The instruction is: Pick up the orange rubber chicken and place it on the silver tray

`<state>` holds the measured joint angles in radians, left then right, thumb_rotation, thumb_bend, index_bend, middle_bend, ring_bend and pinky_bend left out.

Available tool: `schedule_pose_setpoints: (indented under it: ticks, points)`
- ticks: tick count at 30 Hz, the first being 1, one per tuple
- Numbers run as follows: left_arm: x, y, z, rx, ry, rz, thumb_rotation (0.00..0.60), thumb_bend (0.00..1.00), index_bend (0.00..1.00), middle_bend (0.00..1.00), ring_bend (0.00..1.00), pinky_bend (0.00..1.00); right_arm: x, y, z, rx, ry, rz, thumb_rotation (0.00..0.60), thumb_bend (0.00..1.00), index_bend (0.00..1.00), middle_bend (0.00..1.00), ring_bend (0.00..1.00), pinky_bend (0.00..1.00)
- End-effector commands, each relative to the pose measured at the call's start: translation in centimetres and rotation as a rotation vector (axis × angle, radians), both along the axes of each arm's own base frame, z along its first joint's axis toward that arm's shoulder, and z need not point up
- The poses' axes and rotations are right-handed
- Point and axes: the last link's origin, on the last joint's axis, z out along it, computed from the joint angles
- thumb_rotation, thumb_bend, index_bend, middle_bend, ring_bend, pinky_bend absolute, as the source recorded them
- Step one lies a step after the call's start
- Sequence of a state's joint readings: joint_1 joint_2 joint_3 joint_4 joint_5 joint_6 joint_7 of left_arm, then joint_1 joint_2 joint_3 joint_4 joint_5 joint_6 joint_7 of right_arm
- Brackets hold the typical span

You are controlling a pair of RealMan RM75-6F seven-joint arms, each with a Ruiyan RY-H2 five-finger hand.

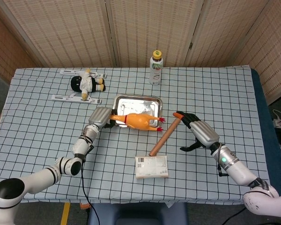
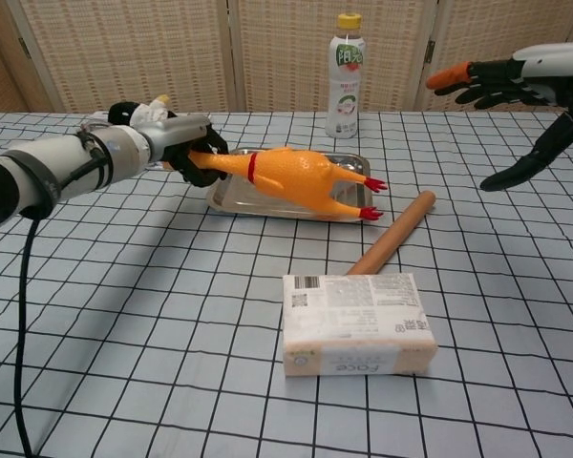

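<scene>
The orange rubber chicken lies lengthwise over the near part of the silver tray, red feet pointing right. My left hand grips its neck and head end at the tray's left edge. My right hand hovers open to the right of the tray, fingers spread, holding nothing.
A wooden rolling pin lies diagonally right of the tray. A wrapped white box sits near the front edge. A green-labelled bottle stands behind the tray. A plush toy lies at the back left.
</scene>
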<state>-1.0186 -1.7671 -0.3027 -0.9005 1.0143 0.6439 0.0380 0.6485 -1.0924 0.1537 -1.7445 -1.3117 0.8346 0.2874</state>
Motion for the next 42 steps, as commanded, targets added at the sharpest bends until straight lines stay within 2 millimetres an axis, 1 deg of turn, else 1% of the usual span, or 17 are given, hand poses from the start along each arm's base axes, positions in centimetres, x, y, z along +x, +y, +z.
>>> schedule_pose_setpoints:
  ticks: [1, 6, 9, 11, 13, 16, 18, 19, 22, 27, 31, 36, 39, 42]
  points:
    - [1.3, 1.5, -2.3, -0.032, -0.020, 0.016, 0.600, 0.88, 0.75, 0.62, 0.45, 0.47, -0.9, -0.5, -0.5, 0.023, 0.019, -0.019, 0.600, 0.05, 0.00, 0.00, 0.00, 0.00]
    - [1.1, 2.6, -2.3, -0.005, -0.032, 0.025, 0.600, 0.85, 0.74, 0.63, 0.45, 0.47, -1.9, -1.2, -0.8, 0.027, 0.035, -0.037, 0.600, 0.05, 0.00, 0.00, 0.00, 0.00]
    - [1.1, 2.8, -2.3, -0.005, -0.043, 0.016, 0.600, 0.79, 0.64, 0.61, 0.44, 0.46, -2.2, -1.5, -1.0, 0.033, 0.038, -0.044, 0.600, 0.05, 0.00, 0.00, 0.00, 0.00]
    - [1.0, 2.8, -2.4, -0.013, -0.039, 0.002, 0.600, 0.73, 0.48, 0.56, 0.43, 0.46, -2.2, -1.7, -1.3, 0.038, 0.040, -0.042, 0.600, 0.05, 0.00, 0.00, 0.00, 0.00]
    - [0.9, 2.7, -2.5, -0.020, -0.032, -0.013, 0.600, 0.69, 0.32, 0.50, 0.41, 0.45, -2.2, -1.7, -1.4, 0.039, 0.039, -0.040, 0.600, 0.05, 0.00, 0.00, 0.00, 0.00]
    - [1.0, 2.6, -2.7, -0.030, -0.034, -0.025, 0.600, 0.63, 0.09, 0.39, 0.36, 0.43, -2.2, -1.7, -1.5, 0.039, 0.033, -0.038, 0.600, 0.05, 0.00, 0.00, 0.00, 0.00]
    - [1.2, 2.6, -2.7, -0.032, -0.036, -0.030, 0.600, 0.59, 0.01, 0.32, 0.31, 0.41, -2.1, -1.7, -1.5, 0.041, 0.032, -0.037, 0.600, 0.05, 0.00, 0.00, 0.00, 0.00]
    - [1.3, 2.6, -2.8, -0.030, -0.039, -0.032, 0.600, 0.57, 0.00, 0.28, 0.28, 0.40, -2.2, -1.6, -1.5, 0.043, 0.032, -0.037, 0.600, 0.05, 0.00, 0.00, 0.00, 0.00]
    - [1.7, 2.6, -2.8, -0.014, -0.056, -0.039, 0.600, 0.55, 0.00, 0.18, 0.21, 0.38, -2.3, -1.5, -1.4, 0.044, 0.034, -0.038, 0.600, 0.05, 0.00, 0.00, 0.00, 0.00]
    - [2.2, 2.7, -2.5, 0.003, -0.084, -0.056, 0.600, 0.52, 0.00, 0.07, 0.12, 0.33, -2.3, -1.4, -1.2, 0.040, 0.033, -0.039, 0.600, 0.05, 0.00, 0.00, 0.00, 0.00]
    - [2.4, 2.6, -2.3, -0.013, -0.066, -0.085, 0.600, 0.50, 0.00, 0.04, 0.09, 0.31, -2.2, -1.4, -1.0, 0.035, 0.026, -0.036, 0.600, 0.05, 0.00, 0.00, 0.00, 0.00]
    - [2.6, 1.7, -2.2, -0.051, -0.055, -0.126, 0.600, 0.47, 0.00, 0.03, 0.07, 0.29, -2.0, -1.2, -0.8, 0.030, 0.017, -0.033, 0.600, 0.05, 0.00, 0.00, 0.00, 0.00]
    - [3.1, 0.9, -1.7, -0.055, -0.073, -0.170, 0.600, 0.47, 0.00, 0.02, 0.06, 0.28, -2.0, -0.9, -0.8, 0.031, 0.016, -0.032, 0.600, 0.05, 0.00, 0.00, 0.00, 0.00]
    - [3.4, -0.5, -0.4, -0.051, -0.077, -0.239, 0.600, 0.47, 0.00, 0.02, 0.05, 0.27, -1.7, -0.4, -0.5, 0.022, 0.015, -0.020, 0.600, 0.05, 0.00, 0.00, 0.00, 0.00]
